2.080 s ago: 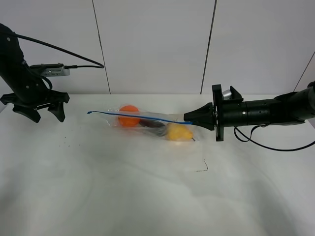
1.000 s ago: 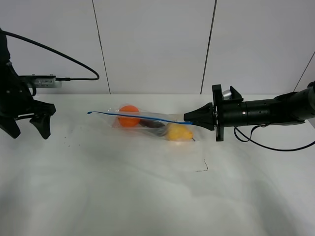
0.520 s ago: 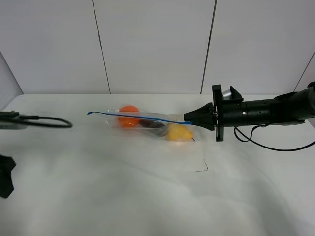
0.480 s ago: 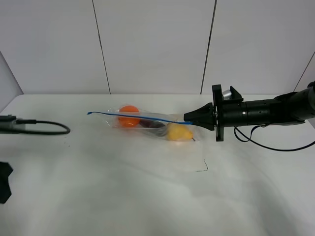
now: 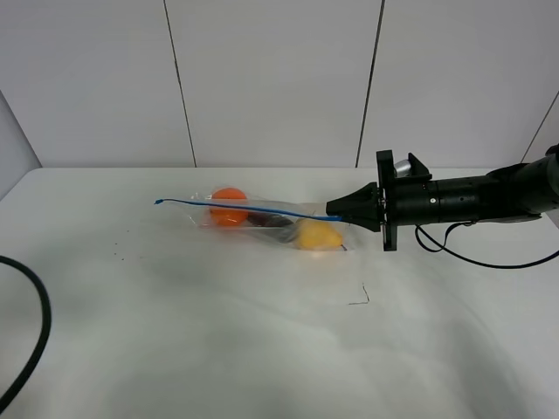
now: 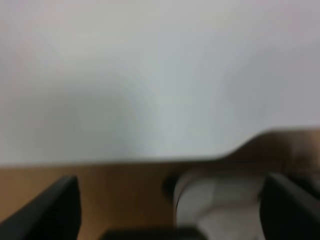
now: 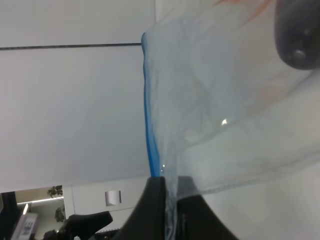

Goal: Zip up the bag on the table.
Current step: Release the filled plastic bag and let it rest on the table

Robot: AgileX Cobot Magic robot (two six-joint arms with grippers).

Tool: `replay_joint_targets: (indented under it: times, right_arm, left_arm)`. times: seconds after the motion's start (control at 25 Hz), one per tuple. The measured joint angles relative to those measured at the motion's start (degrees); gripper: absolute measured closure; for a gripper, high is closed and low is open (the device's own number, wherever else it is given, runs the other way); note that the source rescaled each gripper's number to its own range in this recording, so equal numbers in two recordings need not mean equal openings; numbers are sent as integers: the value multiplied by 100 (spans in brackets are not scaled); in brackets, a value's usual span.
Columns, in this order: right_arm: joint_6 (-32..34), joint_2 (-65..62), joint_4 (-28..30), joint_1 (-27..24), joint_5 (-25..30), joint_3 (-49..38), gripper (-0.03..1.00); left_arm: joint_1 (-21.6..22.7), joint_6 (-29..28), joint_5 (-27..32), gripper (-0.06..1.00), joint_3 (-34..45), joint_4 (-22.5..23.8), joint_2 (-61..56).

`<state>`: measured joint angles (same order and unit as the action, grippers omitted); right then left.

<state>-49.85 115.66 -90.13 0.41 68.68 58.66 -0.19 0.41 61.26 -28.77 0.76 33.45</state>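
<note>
Only one bag (image 5: pixel 262 216), three fruit inside.

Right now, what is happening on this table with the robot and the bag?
The right gripper is shut on one end of the blue seal strip of the bag, which lies on the table with fruit inside. The left gripper is off to the side with its jaws open, holding nothing. Only a loop of its cable shows from above.
</note>
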Motion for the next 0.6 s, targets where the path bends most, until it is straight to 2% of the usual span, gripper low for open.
replay_joint_targets:
  times: [0.32,0.6]
  right_arm:
    - [0,0,6,0,0,0,96]
    - [0,0,17,0,0,0,96]
  left_arm:
    - [0,234,-53,-6,43,-136,-1534]
    - [0,257,-53,-6,43,-136,-1953]
